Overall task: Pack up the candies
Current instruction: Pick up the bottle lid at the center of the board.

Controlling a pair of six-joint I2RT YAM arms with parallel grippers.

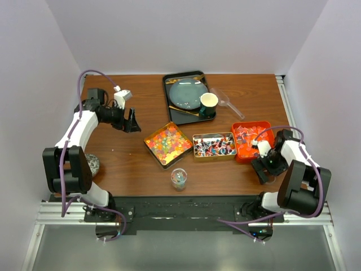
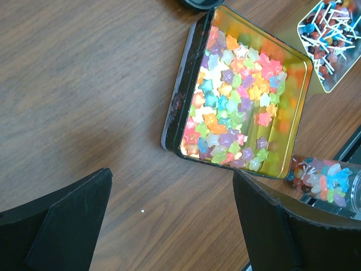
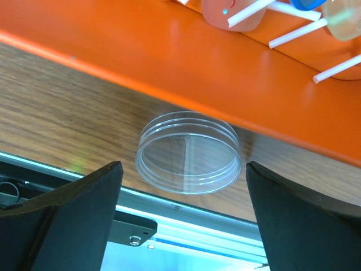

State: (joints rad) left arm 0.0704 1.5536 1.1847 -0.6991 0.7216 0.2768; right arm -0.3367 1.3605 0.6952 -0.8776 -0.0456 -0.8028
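Checking the feeds, I've got the left gripper [image 2: 172,189] spread wide and empty over the worktop [image 1: 127,165] just beside the gold tin [image 2: 180,101] of star candies [image 2: 237,107], the right gripper [image 3: 183,169] just as wide above a clear lid [image 3: 188,152] next to the orange tray [image 3: 169,62], and a small jar [image 1: 179,179] holding a few more near the front edge.
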